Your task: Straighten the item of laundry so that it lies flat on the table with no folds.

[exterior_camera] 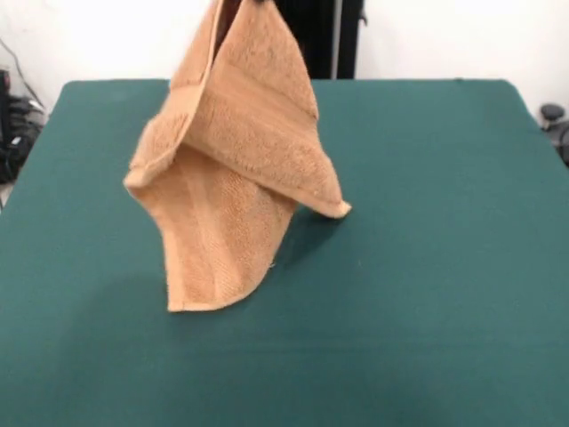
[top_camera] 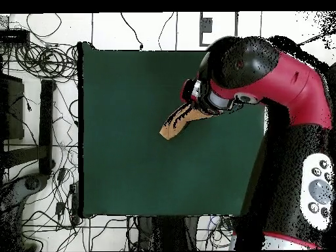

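Note:
The orange-tan towel (exterior_camera: 231,169) hangs bunched and folded from its top, which runs out of the picture at the top edge. Its lowest corner hangs just above the dark green table (exterior_camera: 427,267), left of the middle. Only a dark bit of my gripper (exterior_camera: 249,3) shows at the top edge, shut on the towel's upper end. In the overhead view the towel (top_camera: 176,125) shows as a narrow tan strip sticking out from under the red and black arm (top_camera: 262,72), over the table (top_camera: 131,164). The arm's wrist hides the gripper there.
The black pedestal (exterior_camera: 320,36) stands behind the table's far edge. Cables and dark equipment (top_camera: 39,131) lie beside the table's left edge in the overhead view. A dark object (exterior_camera: 553,116) sits off the table's right side in the front view.

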Action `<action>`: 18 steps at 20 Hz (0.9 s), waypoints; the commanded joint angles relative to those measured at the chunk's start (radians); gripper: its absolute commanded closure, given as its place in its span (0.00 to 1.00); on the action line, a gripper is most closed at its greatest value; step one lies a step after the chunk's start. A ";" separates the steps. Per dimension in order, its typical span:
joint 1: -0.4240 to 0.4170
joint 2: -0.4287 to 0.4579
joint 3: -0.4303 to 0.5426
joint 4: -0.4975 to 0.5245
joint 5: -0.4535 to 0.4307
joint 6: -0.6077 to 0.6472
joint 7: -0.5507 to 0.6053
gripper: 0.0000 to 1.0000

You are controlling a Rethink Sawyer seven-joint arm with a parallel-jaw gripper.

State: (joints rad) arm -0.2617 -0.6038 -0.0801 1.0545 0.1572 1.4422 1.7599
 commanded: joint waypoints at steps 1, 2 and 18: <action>0.016 -0.004 -0.010 0.201 0.047 0.054 0.276 1.00; 0.016 -0.005 -0.010 0.203 0.047 0.053 0.278 1.00; 0.034 -0.032 -0.038 0.196 0.052 0.106 0.303 1.00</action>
State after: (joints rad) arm -0.2648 -0.6429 -0.1275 1.0842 0.1732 1.4511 1.7923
